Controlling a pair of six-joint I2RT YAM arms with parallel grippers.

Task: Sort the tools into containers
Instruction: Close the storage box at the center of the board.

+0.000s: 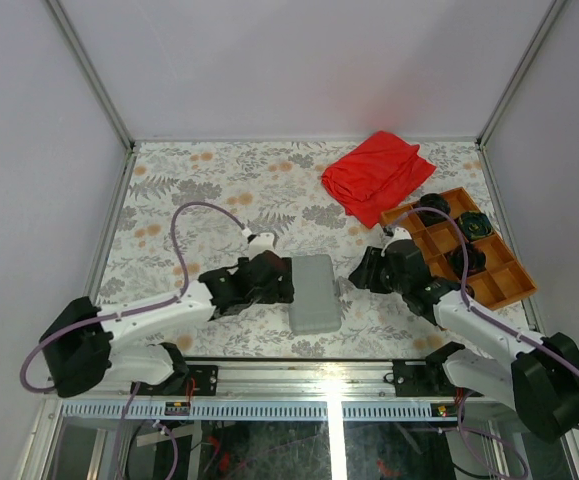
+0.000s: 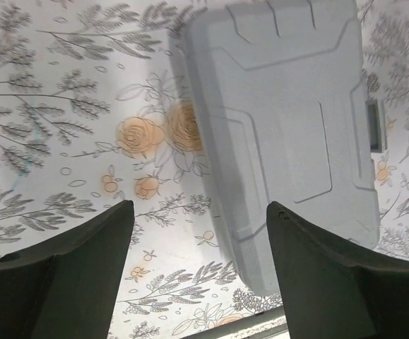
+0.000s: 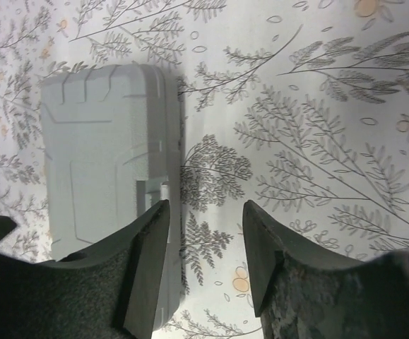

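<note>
Case [image 1: 315, 292] lies closed mid-table [image 1: 219, 180], between both grippers. We see left gripper [image 2: 198, 205] spread wide and empty beside it, right gripper [image 3: 206, 205] parted, empty, by its latch [image 3: 152, 192].

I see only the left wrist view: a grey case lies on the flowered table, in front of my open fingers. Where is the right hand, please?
Observer: The right hand is on the opposite side of the case, close to its right edge. It is open and holds nothing.
Operator: Are any tools lying outside the case?
Observer: I see none. An orange tray stands on the right of the table, with black round parts in it.
Operator: Is anything else on the table?
Observer: Yes, a red cloth lies crumpled just beyond the tray's far end.
</note>
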